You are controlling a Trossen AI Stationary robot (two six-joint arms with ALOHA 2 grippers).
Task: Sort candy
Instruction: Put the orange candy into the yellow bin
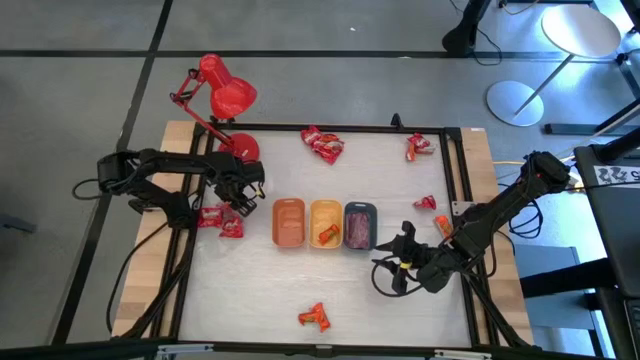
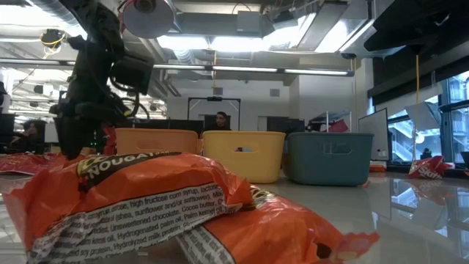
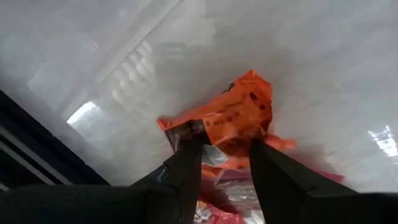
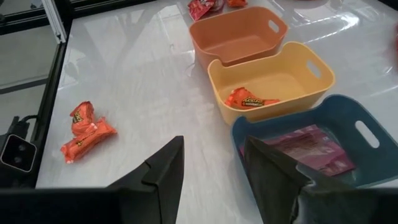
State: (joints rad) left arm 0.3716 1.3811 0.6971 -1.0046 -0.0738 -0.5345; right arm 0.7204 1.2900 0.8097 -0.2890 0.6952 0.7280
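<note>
High view: left gripper (image 1: 243, 193) at centre-left over a candy pile (image 1: 221, 220). Orange tray (image 1: 289, 222) empty, yellow tray (image 1: 325, 222) and grey tray (image 1: 360, 224) each hold some; clusters remain at top and bottom. Sorting looks early.

Low view: glossy white table (image 2: 410, 213), office behind.

Left wrist: fingers (image 3: 186, 163) slightly parted, straddling an orange wrapper (image 3: 239, 115), grip unclear.

Right wrist: right gripper (image 4: 211, 165) empty, partly open.
</note>
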